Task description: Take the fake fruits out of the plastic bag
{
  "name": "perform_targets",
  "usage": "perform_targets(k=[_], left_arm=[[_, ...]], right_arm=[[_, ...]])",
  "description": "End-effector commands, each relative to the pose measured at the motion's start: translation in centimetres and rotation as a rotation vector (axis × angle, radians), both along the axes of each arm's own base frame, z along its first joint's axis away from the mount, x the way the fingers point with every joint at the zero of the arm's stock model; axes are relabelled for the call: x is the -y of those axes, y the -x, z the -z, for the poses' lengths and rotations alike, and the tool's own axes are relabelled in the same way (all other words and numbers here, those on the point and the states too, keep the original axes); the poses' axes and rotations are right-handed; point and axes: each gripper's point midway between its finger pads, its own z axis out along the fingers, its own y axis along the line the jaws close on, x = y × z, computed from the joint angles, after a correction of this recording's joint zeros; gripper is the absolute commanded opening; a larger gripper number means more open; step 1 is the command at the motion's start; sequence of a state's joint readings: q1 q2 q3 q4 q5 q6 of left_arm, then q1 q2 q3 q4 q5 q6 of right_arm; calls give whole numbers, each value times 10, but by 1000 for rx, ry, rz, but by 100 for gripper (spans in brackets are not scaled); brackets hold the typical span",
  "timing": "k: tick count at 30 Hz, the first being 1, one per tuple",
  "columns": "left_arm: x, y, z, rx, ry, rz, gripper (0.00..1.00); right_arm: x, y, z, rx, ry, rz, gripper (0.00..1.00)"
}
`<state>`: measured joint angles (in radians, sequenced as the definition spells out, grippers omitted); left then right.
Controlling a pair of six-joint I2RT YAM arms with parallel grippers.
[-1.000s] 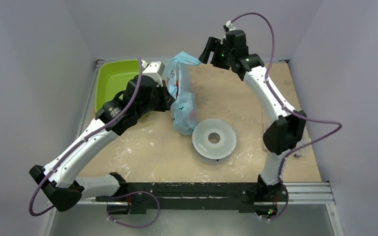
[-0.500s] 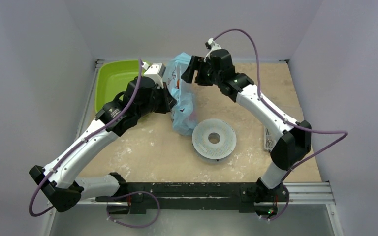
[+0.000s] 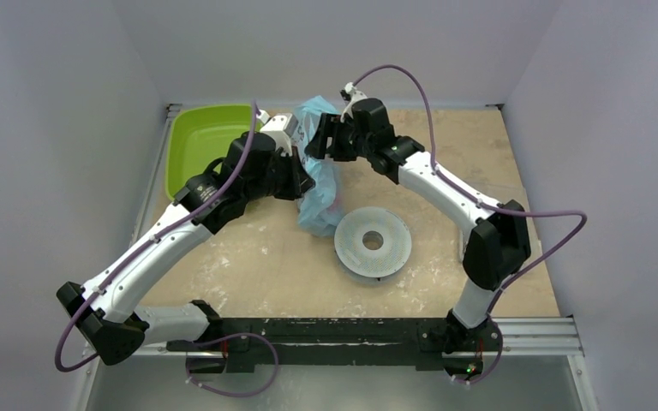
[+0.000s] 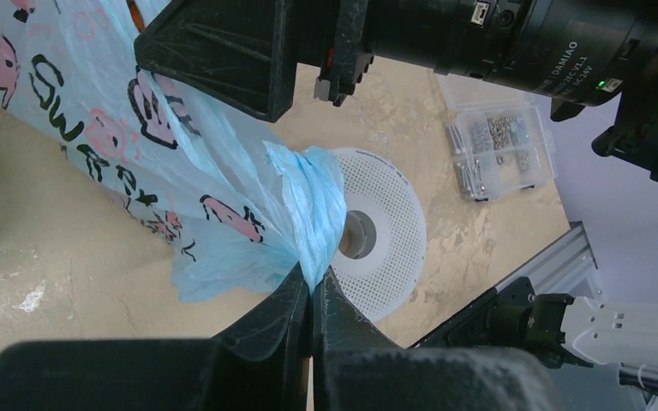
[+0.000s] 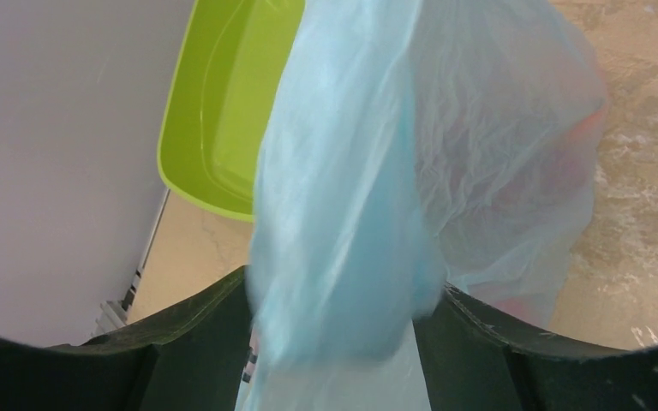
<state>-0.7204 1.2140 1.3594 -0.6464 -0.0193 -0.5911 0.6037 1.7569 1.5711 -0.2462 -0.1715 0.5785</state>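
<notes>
The sandy, scuffed tabletop (image 3: 248, 257) carries everything. The two arms reach from its near edge towards the far middle, where they meet on either side of the plastic bag (image 3: 322, 205).

The bag is thin light-blue film with pink and dark printed figures (image 4: 137, 145). It is held up off the surface, its top gathered between the arms and its lower end drooping towards the near side. That end hangs just beside the far-left rim of a white perforated disc (image 3: 373, 242), which has a round hole at its centre.

A lime-green tray (image 3: 197, 141) lies in the far left corner, behind the left arm and apart from the bag.

The left tool (image 4: 311, 278) is closed, its two dark fingertips pressed together on a bunched fold of the bag. The right tool (image 5: 344, 287) comes in from the right at the bag's upper part. Its fingers stand wide apart with a thick hanging fold of film between them. That fold is blurred, so I cannot tell whether the pads touch it.

A clear compartment box of screws (image 4: 499, 150) lies on the right of the tabletop, beyond the disc.

The fake fruits (image 5: 557, 184) are inside the bag. Only a reddish-orange tint shows through the film, too faint to tell the pieces apart.
</notes>
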Motion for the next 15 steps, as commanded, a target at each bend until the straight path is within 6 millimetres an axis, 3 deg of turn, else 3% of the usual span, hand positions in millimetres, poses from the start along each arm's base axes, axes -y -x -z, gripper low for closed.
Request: perform_targets(k=[1, 5, 15], left_arm=[[2, 3, -11, 25, 24, 24, 0], [1, 4, -11, 29, 24, 28, 0], [5, 1, -20, 40, 26, 38, 0]], right_arm=[[15, 3, -50, 133, -26, 41, 66], [10, 11, -64, 171, -47, -8, 68], [-6, 3, -20, 77, -43, -27, 51]])
